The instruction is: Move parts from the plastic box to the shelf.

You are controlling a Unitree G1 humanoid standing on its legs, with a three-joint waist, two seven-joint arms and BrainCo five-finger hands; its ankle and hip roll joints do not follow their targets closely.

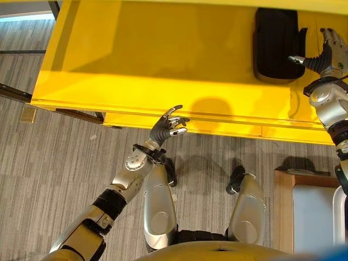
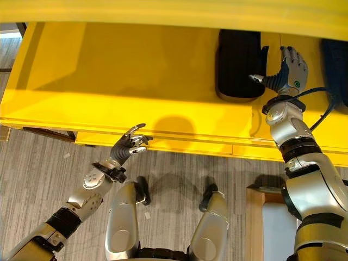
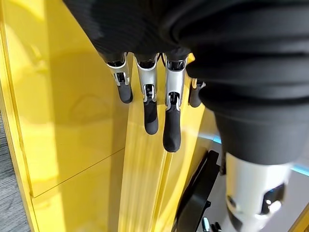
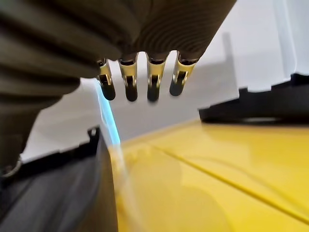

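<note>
Two black parts, perhaps, on yellow shelf [image 2: 119,70], right hand [image 2: 288,70] beside one [image 2: 238,65]

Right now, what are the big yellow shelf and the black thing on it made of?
The yellow shelf looks like painted metal or coated board: smooth and glossy, with soft reflections and straight seams along its front edge; which one is unclear. The black part looks like matte moulded plastic or rubber, dull with rounded corners. The right hand is beside it, fingers straight.
</note>
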